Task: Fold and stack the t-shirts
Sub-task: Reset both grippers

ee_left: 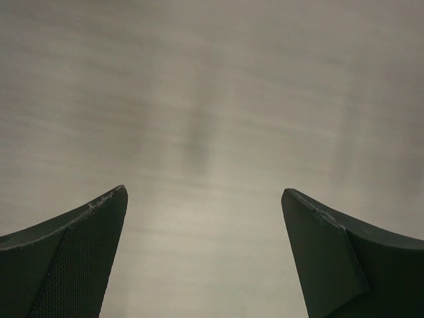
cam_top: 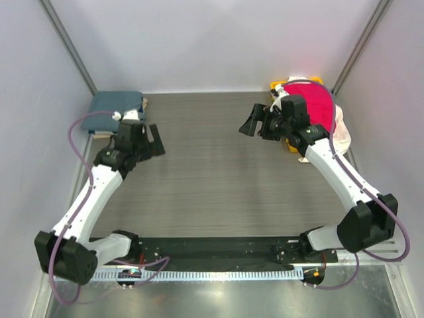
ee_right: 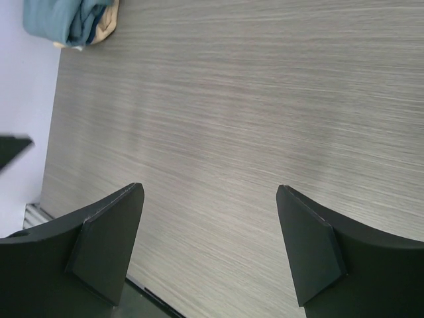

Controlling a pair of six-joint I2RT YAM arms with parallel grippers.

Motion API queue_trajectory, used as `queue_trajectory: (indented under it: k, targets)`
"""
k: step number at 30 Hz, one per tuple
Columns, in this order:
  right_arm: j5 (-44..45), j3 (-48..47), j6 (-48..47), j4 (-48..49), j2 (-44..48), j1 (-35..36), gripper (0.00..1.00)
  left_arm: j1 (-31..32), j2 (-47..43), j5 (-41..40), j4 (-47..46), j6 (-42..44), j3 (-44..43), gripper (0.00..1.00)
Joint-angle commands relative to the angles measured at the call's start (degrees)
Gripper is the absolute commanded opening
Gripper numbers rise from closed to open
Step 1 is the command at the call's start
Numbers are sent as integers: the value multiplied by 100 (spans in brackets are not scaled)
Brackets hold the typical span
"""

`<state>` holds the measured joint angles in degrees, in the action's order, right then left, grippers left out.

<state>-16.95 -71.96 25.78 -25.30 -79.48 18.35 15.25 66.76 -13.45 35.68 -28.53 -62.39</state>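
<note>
A folded slate-blue t-shirt [cam_top: 116, 103] is stacked on a tan t-shirt [ee_right: 109, 20]; left gripper [ee_left: 204, 199] and right gripper [ee_right: 209, 192] are held spread.

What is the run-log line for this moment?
left fingers: open, empty | right fingers: open, empty | folded shirts: stacked, far left corner | red shirt: heaped on basket, far right corner

Bright even light; blurred left wrist view

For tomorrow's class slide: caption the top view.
Left gripper and right gripper open over the table; folded slate tee back-left, red tee over yellow basket back-right.
</note>
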Motion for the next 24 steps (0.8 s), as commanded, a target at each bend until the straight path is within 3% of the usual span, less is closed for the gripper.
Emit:
queue_trajectory:
  k: [1, 7, 13, 24]
  targets:
    - [586, 191, 129, 121, 345, 63, 88, 40, -619, 649, 535, -39, 270, 100]
    - [1413, 657, 199, 288, 1065, 151, 88, 49, -1393, 590, 695, 252, 980, 100]
    - [1958, 1105, 313, 377, 1462, 169, 88, 84, -1833, 564, 537, 173, 1036, 100]
    - [2266, 1088, 296, 464, 1664, 195, 89, 75, -1816, 695, 589, 199, 1010, 100]
